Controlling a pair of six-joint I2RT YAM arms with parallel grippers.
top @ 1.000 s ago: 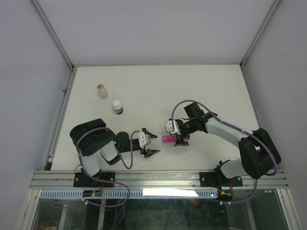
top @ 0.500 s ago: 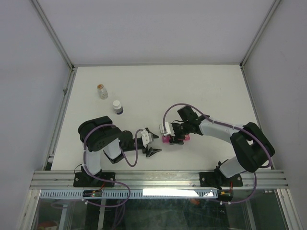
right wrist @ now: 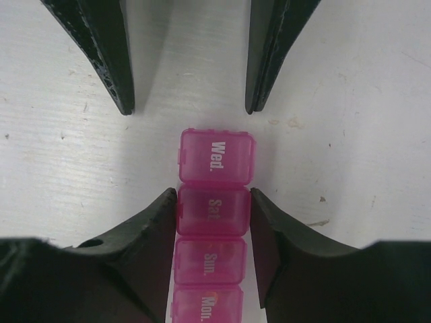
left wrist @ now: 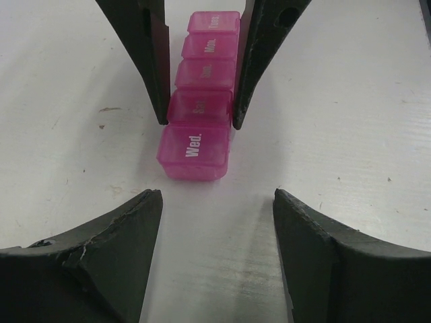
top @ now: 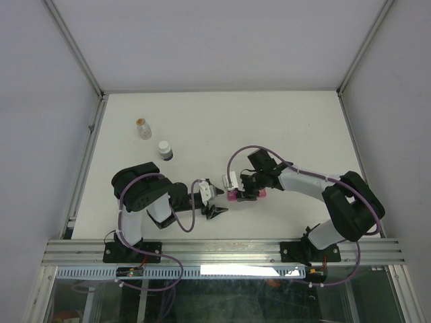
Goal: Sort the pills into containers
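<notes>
One white bench (top: pixel 283 121) is seen, walled on three sides. Two arms are bolted at its near edge, and both are reached toward the middle.

The right fingers (top: pixel 244 195) are clamped on the one pink pill organiser (top: pixel 231 196), which lies flat on the bench near its centre. In the right wrist view the grip (right wrist: pixel 212 202) is taken across the second compartment, marked "Sat.".

The left fingers (top: pixel 217 198) are held apart, just beside the end marked "Wed." and not touching it (left wrist: pixel 217 195).

Five compartments are counted in the left wrist view of the strip (left wrist: pixel 195 151). All lids are shut, and what lies inside cannot be made out.

Two small bottles stand well apart from the organiser, toward the far left. One is a clear bottle (top: pixel 144 128) with an orange-brown cap. The other is a white-capped dark bottle (top: pixel 165 150), which is nearer the arms.
</notes>
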